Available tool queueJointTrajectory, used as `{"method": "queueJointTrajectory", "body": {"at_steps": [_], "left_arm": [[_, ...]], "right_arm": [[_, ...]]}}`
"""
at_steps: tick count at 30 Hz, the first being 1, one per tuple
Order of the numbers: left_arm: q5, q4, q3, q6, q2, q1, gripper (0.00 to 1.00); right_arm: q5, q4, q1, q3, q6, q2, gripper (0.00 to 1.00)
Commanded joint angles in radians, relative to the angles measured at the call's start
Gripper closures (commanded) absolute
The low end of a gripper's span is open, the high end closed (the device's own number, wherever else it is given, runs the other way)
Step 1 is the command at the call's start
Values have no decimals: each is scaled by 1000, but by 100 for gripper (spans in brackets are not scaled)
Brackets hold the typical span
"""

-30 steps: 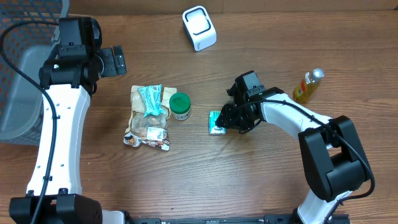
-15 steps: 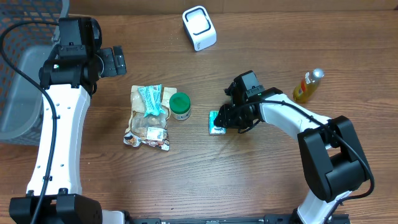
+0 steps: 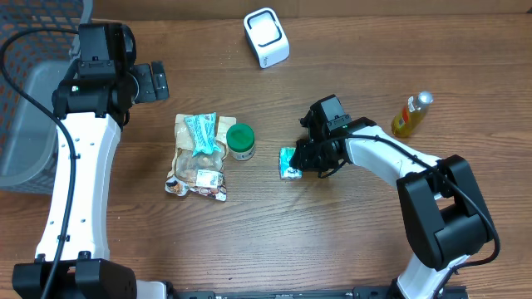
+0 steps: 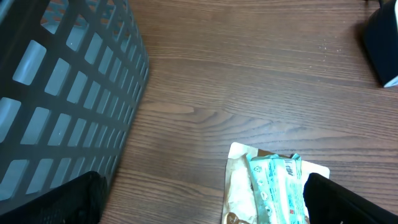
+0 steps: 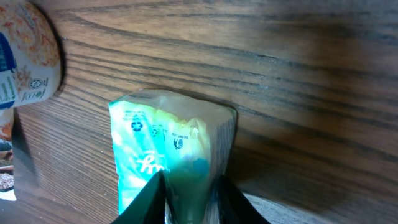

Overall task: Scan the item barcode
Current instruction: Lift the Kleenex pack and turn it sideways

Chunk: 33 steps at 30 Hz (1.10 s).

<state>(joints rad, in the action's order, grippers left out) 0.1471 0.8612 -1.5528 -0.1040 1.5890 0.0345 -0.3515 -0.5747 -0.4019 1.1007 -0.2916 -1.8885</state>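
Note:
A small teal packet (image 3: 288, 164) lies on the wooden table right of centre. My right gripper (image 3: 301, 158) reaches it from the right. In the right wrist view its jaws (image 5: 189, 186) pinch the near end of the teal packet (image 5: 168, 143), one dark finger pressed on each side. The white barcode scanner (image 3: 266, 37) stands at the back centre. My left gripper (image 3: 152, 81) hangs open at the back left, above bare wood; its fingertips (image 4: 348, 199) frame the edge of a snack bag pile (image 4: 273, 186) with nothing between them.
A green-lidded tub (image 3: 241, 141) and the pile of snack bags (image 3: 198, 158) sit left of the packet. A yellow bottle (image 3: 411, 115) stands at the right. A grey mesh basket (image 3: 33, 124) fills the left edge, close to the left arm.
The right gripper's jaws have closed in onto the teal packet and the arm has edged slightly left. The left arm has not moved.

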Motion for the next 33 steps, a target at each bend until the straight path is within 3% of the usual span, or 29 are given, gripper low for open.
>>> {"method": "queueJointTrajectory", "body": {"at_steps": [1, 4, 7, 10, 15, 18, 20, 27, 33], "left_arm": [[10, -1, -7, 7, 1, -2, 0], [10, -1, -7, 7, 1, -2, 1], [10, -1, -7, 7, 1, -2, 0], [10, -1, -7, 7, 1, -2, 0], [10, -1, -7, 7, 1, -2, 0], [10, -1, -7, 7, 1, -2, 0], [10, -1, -7, 7, 1, -2, 0], [10, -1, -7, 7, 1, -2, 0], [10, -1, -7, 7, 1, -2, 1]], "right_arm": [[37, 27, -5, -26, -4, 21, 76], [36, 75, -5, -71, -35, 20, 79], [3, 77, -2, -71, -45, 21, 94], [-120, 68, 15, -46, -24, 26, 96], [-563, 50, 116, 10, 79, 54, 96], [-1004, 65, 213, 13, 228, 80, 96], [-1194, 65, 265, 13, 278, 89, 96], [-1219, -28, 348, 12, 336, 111, 96], [-1219, -200, 396, 13, 431, 284, 96]]}}
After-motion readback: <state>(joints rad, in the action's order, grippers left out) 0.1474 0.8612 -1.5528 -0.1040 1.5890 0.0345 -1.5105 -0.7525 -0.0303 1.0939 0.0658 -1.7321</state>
